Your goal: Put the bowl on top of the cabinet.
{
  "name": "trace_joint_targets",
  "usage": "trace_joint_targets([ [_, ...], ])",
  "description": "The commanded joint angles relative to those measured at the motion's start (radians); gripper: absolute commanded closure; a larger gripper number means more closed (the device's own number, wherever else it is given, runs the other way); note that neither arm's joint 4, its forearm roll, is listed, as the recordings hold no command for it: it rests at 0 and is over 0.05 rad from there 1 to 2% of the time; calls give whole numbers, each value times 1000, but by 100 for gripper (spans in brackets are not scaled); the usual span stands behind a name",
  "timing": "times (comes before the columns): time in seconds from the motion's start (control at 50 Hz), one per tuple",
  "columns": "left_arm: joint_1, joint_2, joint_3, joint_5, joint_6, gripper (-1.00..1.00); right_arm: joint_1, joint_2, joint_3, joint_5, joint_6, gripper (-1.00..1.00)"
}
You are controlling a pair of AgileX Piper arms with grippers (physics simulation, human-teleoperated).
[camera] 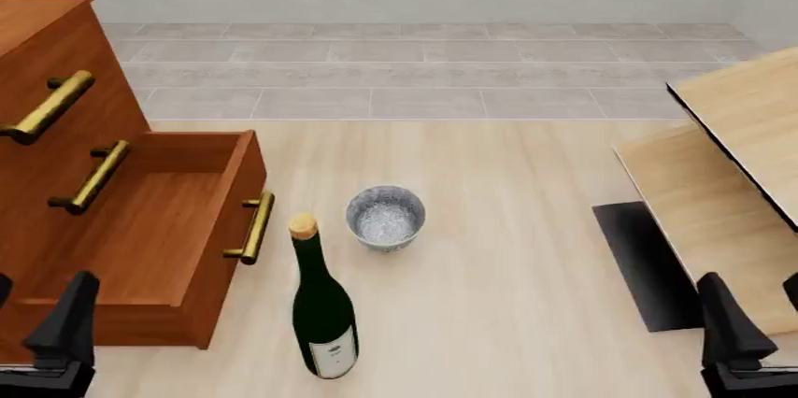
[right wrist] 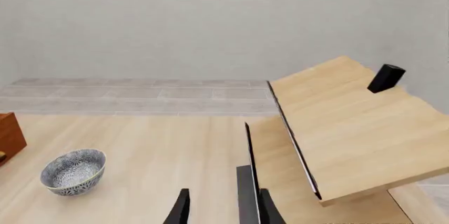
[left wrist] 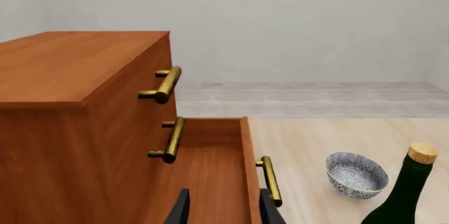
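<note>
The speckled white-grey bowl point(camera: 385, 218) stands upright on the table, just right of the cabinet's pulled-out bottom drawer point(camera: 163, 230). The reddish-brown cabinet point(camera: 50, 52) with brass handles fills the left side; its flat top point(left wrist: 63, 66) is bare. My left gripper point(camera: 40, 300) hangs open low in front of the drawer, nothing between its fingers point(left wrist: 181, 208). My right gripper point(camera: 752, 291) is open at the near right, far from the bowl point(right wrist: 73, 171). In the left wrist view the bowl point(left wrist: 356, 174) sits beyond the drawer's handle.
A dark green wine bottle point(camera: 321, 305) with a cork stands upright just in front of the bowl. Pale light-wood furniture with a black edge point(camera: 735, 164) takes up the right side, with a black panel point(camera: 642, 262) on the table beside it.
</note>
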Motion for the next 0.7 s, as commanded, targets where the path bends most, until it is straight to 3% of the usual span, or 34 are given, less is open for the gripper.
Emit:
trace_joint_targets([
  [0.02,-16,39,-14,-37,2,-100,-5,-6,-4,3,15,-100],
  [0.24,-20,38,-39,-11,7,-100,-4,-7,-5,-1,23,-100],
  [0.4,-45,201,-118,-85,-9,-100,-5,-7,-8,2,30,-100],
  [0.52,-17,323,-158,-143,26,-100,-8,-7,-5,-2,33,-100],
  [0.7,-95,371,-241,-103,49,-100,-7,-7,-7,-1,34,-100],
])
